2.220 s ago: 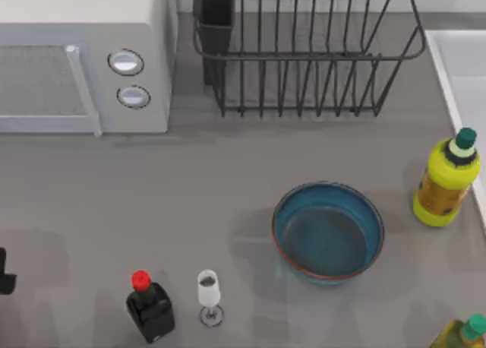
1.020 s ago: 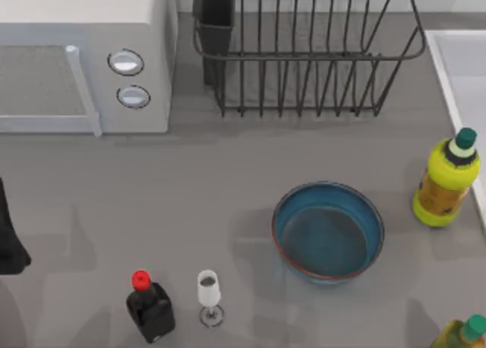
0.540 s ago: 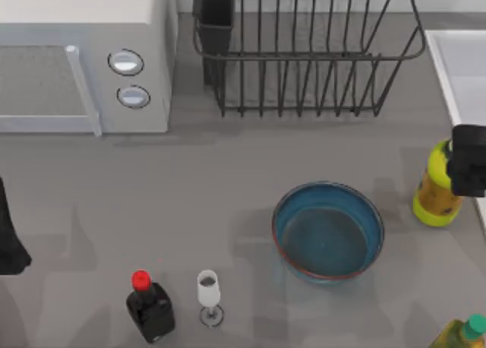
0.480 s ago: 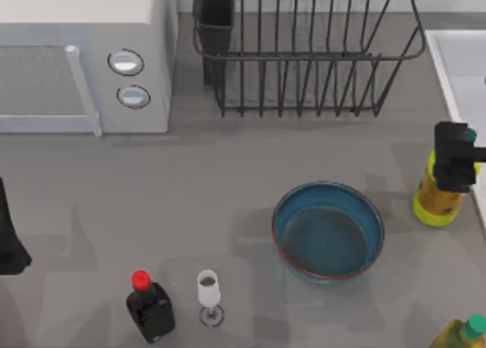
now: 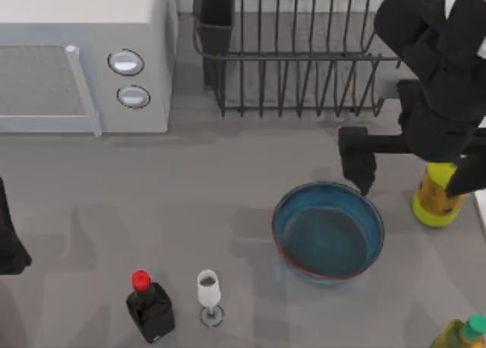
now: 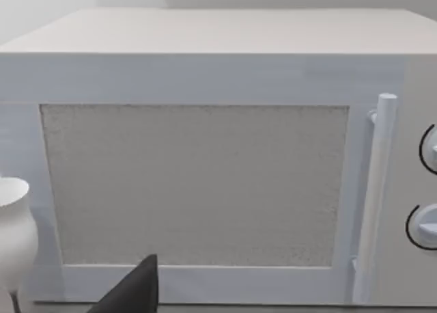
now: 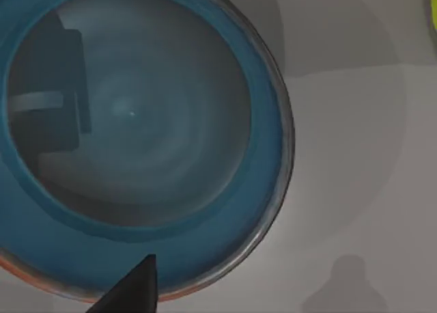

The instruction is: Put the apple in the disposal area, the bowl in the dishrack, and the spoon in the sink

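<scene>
The blue bowl [image 5: 328, 230] with its reddish rim stands upright on the grey counter, in front of the black wire dishrack [image 5: 304, 52]. My right arm reaches in from the top right. Its gripper [image 5: 410, 185] is open above the bowl's far right rim, one finger [image 5: 361, 169] over the rim and the other over the yellow bottle. In the right wrist view the bowl [image 7: 136, 142] lies just below a fingertip [image 7: 130, 292]. A strip of the sink's rim [image 5: 481, 205] shows at the right edge. The apple, the spoon and the disposal area are out of view. My left gripper [image 5: 7, 245] is parked at the left edge.
A yellow bottle [image 5: 437, 200] stands right of the bowl, partly under the right gripper. Another green-capped bottle [image 5: 463, 334] is at the bottom right. A black bottle with a red cap [image 5: 148, 306] and a wine glass [image 5: 207, 291] stand front left. A white microwave [image 5: 83, 59] fills the back left.
My right arm has swung in from the right edge and now hangs over the rack's right end, with its gripper spread above the bowl's far rim. The left arm has not moved.
</scene>
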Controlling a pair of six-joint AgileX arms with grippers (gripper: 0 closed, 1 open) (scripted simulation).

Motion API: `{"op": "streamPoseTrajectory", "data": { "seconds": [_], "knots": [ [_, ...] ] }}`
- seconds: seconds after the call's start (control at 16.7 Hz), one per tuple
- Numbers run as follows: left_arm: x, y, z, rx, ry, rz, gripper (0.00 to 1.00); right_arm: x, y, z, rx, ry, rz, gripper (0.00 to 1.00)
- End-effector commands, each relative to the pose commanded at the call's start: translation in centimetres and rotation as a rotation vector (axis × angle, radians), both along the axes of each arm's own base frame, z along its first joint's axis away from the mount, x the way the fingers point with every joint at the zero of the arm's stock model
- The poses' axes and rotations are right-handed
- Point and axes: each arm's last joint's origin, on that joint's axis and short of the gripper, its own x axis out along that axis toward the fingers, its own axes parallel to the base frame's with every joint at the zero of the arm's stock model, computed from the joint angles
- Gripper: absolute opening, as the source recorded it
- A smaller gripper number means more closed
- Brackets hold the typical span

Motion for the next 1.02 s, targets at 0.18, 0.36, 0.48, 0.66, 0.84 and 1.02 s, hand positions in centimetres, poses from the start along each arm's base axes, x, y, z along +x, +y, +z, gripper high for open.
{"op": "streamPoseTrajectory", "data": {
  "seconds": [0.18, 0.36, 0.48, 0.66, 0.84, 1.02],
  "knots": [
    [0.0, 0.0, 0.0, 0.000, 0.000, 0.000, 1.00, 0.8, 1.1, -0.6, -0.027, 0.041, -0.003, 1.00],
    [0.0, 0.0, 0.0, 0.000, 0.000, 0.000, 1.00, 0.8, 1.1, -0.6, -0.028, 0.041, -0.003, 1.00],
    [0.0, 0.0, 0.0, 0.000, 0.000, 0.000, 1.00, 0.8, 0.9, -0.6, -0.026, 0.040, -0.007, 1.00],
    [0.0, 0.0, 0.0, 0.000, 0.000, 0.000, 1.00, 0.4, 0.9, -1.1, -0.022, 0.033, -0.003, 1.00],
    [0.0, 0.0, 0.0, 0.000, 0.000, 0.000, 1.00, -0.1, 0.4, -4.2, -0.028, 0.049, 0.000, 1.00],
    [0.0, 0.0, 0.0, 0.000, 0.000, 0.000, 1.00, -0.3, 0.6, -8.0, -0.029, 0.050, -0.001, 1.00]
  ]
}}
